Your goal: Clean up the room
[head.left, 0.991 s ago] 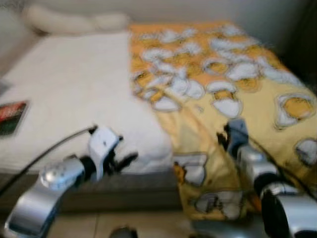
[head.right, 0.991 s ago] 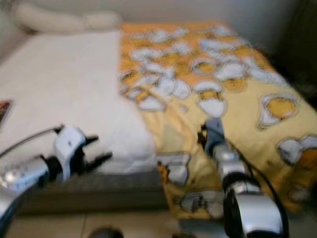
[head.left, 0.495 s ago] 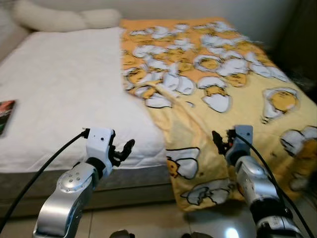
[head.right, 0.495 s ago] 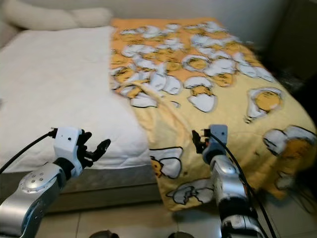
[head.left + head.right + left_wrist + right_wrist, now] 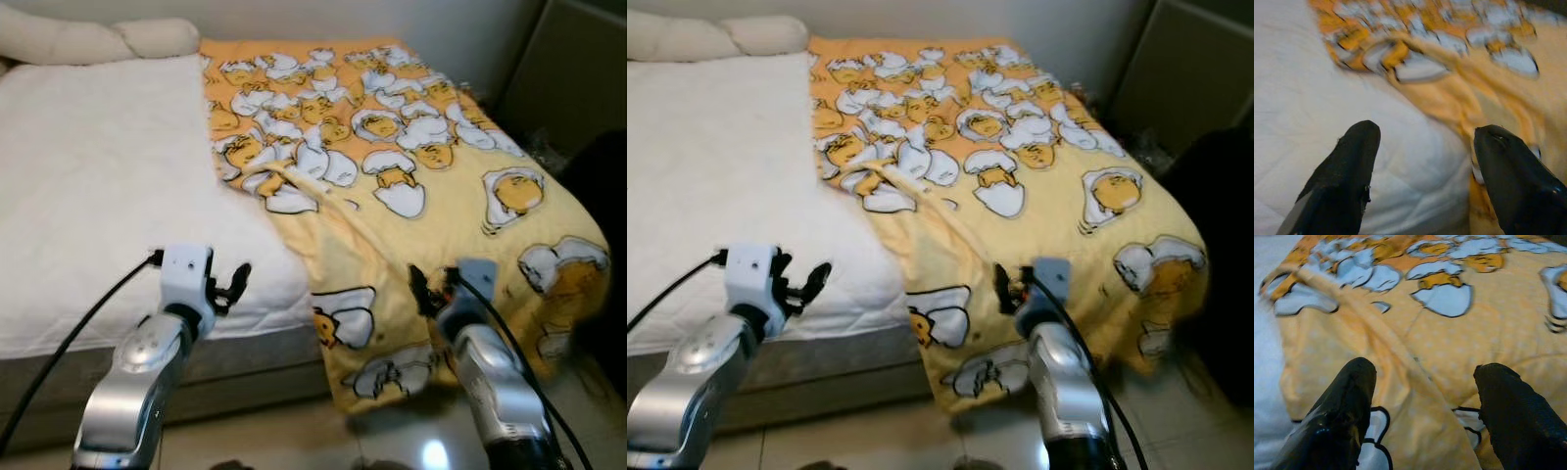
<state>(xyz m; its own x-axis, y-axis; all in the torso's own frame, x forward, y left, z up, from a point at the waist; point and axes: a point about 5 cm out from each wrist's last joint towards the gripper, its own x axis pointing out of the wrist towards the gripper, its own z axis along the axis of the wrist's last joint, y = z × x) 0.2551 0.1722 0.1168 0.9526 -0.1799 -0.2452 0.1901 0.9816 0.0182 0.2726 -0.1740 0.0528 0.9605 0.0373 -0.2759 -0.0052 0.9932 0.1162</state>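
Ahead of both grippers lay the bed, its white mattress (image 5: pixel 108 186) bare on the side facing the left gripper (image 5: pixel 227 287) and covered by a yellow cartoon-print blanket (image 5: pixel 411 186) on the side facing the right gripper (image 5: pixel 428 290). The left gripper hovered above the mattress's near edge, fingers (image 5: pixel 1342 176) spread apart and holding nothing; the blanket's bunched inner border (image 5: pixel 294 191) lay beyond it and toward the other arm. The right gripper hung over the blanket's near, drooping part, fingers (image 5: pixel 1337 416) likewise spread, with a raised fold (image 5: pixel 1376 333) running away between them; whether they touched the cloth could not be told. Two pillows (image 5: pixel 93 39) rested at the far head of the bed, well beyond the left gripper.

Judged progress: early. The blanket covered roughly half the bed, its inner edge was rumpled and its near corner spilled over the bed's end toward the tiled floor (image 5: pixel 421 441). No part of it was yet gripped. Remaining work appeared to be seizing the blanket, drawing it across the bare mattress and smoothing it.
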